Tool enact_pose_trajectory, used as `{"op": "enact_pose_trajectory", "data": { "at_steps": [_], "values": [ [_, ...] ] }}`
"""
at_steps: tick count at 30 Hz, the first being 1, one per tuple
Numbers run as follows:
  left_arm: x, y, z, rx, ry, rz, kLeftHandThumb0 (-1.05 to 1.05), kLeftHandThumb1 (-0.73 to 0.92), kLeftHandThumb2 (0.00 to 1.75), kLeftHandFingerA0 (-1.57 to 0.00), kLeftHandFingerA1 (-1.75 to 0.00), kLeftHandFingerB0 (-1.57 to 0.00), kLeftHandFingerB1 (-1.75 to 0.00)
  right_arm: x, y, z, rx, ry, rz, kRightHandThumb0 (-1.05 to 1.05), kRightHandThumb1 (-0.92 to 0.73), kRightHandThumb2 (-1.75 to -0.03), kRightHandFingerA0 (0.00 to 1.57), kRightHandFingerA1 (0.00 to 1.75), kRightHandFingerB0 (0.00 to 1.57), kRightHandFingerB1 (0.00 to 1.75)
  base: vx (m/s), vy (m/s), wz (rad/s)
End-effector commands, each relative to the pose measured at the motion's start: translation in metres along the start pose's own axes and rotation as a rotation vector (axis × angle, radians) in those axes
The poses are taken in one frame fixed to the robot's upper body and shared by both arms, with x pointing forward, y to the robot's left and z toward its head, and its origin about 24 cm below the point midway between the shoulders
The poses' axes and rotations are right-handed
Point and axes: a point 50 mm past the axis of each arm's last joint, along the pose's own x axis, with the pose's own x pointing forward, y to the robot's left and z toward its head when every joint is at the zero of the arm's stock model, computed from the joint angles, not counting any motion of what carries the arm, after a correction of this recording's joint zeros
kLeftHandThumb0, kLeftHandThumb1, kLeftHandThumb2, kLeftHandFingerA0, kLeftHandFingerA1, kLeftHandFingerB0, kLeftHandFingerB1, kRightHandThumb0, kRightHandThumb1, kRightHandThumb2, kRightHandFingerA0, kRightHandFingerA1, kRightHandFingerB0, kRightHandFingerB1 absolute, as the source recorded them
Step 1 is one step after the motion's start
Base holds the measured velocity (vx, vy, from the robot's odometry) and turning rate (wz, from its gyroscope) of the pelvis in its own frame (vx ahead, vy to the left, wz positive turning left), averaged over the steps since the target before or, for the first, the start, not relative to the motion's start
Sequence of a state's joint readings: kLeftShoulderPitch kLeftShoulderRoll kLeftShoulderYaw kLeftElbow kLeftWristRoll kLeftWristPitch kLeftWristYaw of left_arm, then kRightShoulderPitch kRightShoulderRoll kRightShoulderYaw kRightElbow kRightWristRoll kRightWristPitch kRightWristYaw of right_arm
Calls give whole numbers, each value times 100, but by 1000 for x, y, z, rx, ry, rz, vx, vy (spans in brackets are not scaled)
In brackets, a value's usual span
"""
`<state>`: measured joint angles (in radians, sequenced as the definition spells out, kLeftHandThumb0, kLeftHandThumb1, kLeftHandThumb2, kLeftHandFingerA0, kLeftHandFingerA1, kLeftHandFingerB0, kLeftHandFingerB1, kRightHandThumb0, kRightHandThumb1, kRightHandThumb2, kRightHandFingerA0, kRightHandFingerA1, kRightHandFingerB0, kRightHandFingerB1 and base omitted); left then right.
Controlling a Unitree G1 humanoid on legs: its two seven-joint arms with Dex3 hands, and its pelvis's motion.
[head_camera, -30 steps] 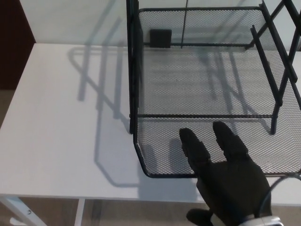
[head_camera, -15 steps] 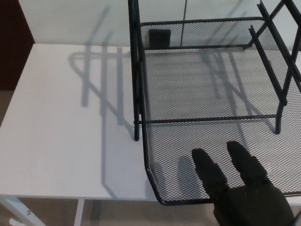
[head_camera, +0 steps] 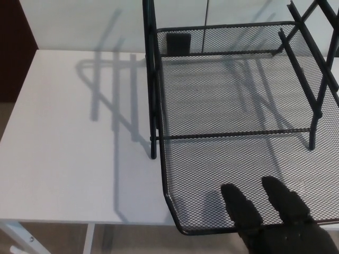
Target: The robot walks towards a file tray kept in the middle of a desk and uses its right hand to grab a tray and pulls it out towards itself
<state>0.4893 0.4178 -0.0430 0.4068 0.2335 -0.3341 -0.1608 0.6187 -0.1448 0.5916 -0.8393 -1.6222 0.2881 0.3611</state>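
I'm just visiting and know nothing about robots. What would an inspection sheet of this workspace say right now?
Surface: white desk, bare apart from the rack and its shadows.
Job's things: black mesh tray drawn out of the file rack frame, its front edge past the desk's edge.
Clutter: nothing seen.
Hands: right hand hooked over the tray's front rim, two fingers lying inside; left hand not in view.
Cables: nothing seen.
Surroundings: pale wall behind; dark panel at left.
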Motion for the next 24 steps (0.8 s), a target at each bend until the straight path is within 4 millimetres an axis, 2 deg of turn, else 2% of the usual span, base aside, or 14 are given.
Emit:
{"op": "enact_pose_trajectory", "data": {
  "at_steps": [1,11,15,19,24],
  "values": [
    [-3,4,-1,35,-4,-3,-14,53,57,-48,-44,-39,-38,-28,-2,42,95,-224,10,-80,-49,-82,0,14,12,15,0,0,0],
    [-3,4,-2,29,1,-1,-13,52,56,-48,-44,-39,-38,-47,1,41,110,-245,20,-76,-46,-81,0,18,11,17,0,0,0],
    [-4,3,-2,42,-2,-9,-14,53,56,-48,-44,-39,-38,-50,7,37,94,-228,64,-79,-48,-82,0,15,3,19,0,0,0],
    [-4,2,-2,31,-1,-9,-12,54,56,-48,-44,-39,-38,-51,13,32,84,-207,101,-75,-46,-81,0,19,4,23,0,0,0],
    [-2,6,0,55,-4,3,-13,52,56,-49,-44,-40,-38,-58,9,31,70,-221,88,-76,-46,-83,0,22,6,22,0,0,0]
  ]
}}
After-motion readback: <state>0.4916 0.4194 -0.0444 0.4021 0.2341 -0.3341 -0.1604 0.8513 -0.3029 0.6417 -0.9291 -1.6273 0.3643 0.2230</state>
